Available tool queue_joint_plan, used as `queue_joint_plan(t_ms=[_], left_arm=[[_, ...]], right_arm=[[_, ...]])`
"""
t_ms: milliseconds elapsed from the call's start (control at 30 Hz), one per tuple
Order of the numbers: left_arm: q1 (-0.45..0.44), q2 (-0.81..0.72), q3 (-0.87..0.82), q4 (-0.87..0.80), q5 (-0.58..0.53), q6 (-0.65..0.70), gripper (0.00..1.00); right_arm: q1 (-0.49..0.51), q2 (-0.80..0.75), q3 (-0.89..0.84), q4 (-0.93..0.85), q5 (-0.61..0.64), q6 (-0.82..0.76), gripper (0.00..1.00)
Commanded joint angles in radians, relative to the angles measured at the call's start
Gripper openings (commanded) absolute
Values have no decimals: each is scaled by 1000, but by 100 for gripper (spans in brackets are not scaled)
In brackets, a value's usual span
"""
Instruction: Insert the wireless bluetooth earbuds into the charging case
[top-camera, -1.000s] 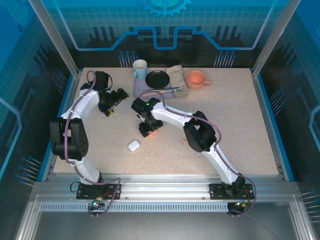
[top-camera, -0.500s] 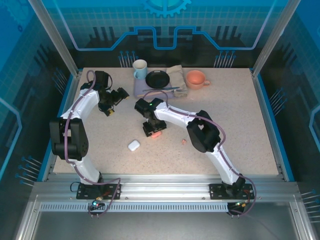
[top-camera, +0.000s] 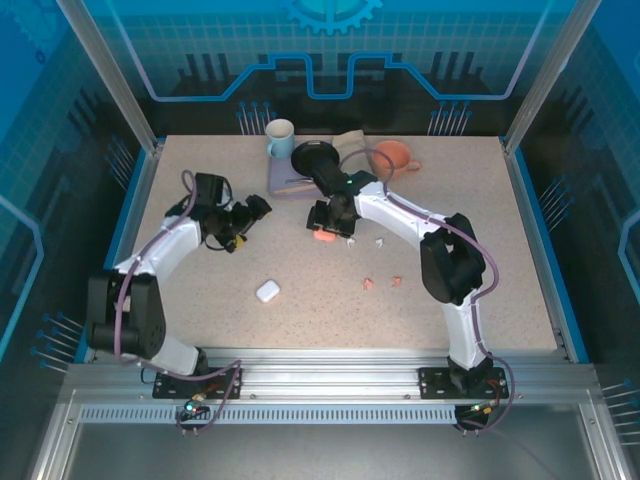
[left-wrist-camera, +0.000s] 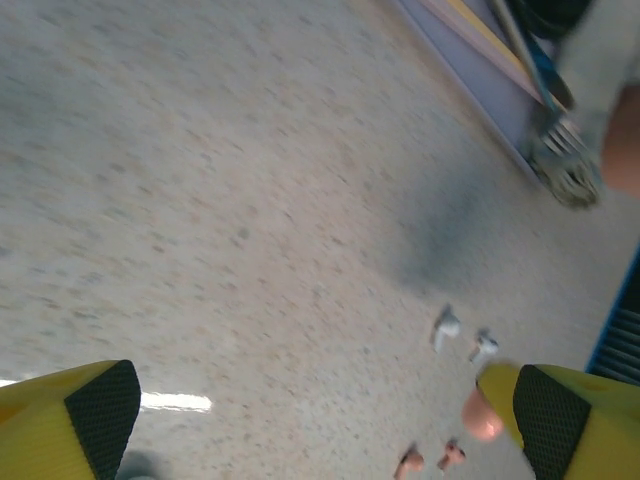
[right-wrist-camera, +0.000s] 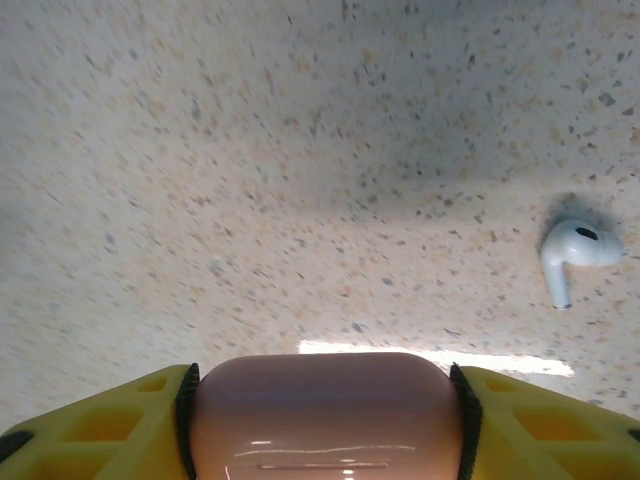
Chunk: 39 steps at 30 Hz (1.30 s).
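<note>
My right gripper (top-camera: 325, 233) is shut on the salmon-pink charging case (top-camera: 322, 236), held low over the table's middle back. In the right wrist view the pink case (right-wrist-camera: 325, 430) sits between the yellow fingers of the gripper (right-wrist-camera: 322, 400), and one white earbud (right-wrist-camera: 575, 250) lies ahead to the right. Two white earbuds (top-camera: 350, 243) (top-camera: 379, 241) lie just right of that gripper. Two pink earbuds (top-camera: 368, 284) (top-camera: 397, 280) lie nearer the front. The white case (top-camera: 267, 291) rests shut at the front left. My left gripper (top-camera: 243, 224) (left-wrist-camera: 322, 405) is open and empty, facing the white earbuds (left-wrist-camera: 446, 325) and pink earbuds (left-wrist-camera: 408, 462).
At the back stand a light blue mug (top-camera: 280, 138), a black plate (top-camera: 315, 156) on a purple mat (top-camera: 285, 182) with a fork (left-wrist-camera: 560, 170), a folded cloth (top-camera: 352, 142) and an orange mug (top-camera: 392, 156). Blue rails edge the table on both sides.
My right gripper has carried the pink case back and to the right. White and pink earbuds now lie loose on the table. My left gripper has moved nearer and rightward.
</note>
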Motion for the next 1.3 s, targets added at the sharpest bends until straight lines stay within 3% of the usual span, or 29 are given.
queue_joint_plan(t_ms=[0, 200, 433, 700, 1267], left_arm=[[-85, -76, -102, 252, 26, -46, 99], [-238, -85, -266, 586, -53, -86, 96], [-342, 12, -341, 902, -157, -102, 86], [-376, 147, -324, 1050, -194, -131, 71], [-390, 226, -296, 1144, -207, -157, 57]], right_arm=[[-28, -28, -11, 63, -62, 149, 54], [-71, -29, -30, 133, -136, 272, 54], [-90, -44, -66, 182, -185, 358, 54], [-98, -69, -129, 244, -221, 419, 54], [-106, -97, -160, 275, -249, 441, 53]])
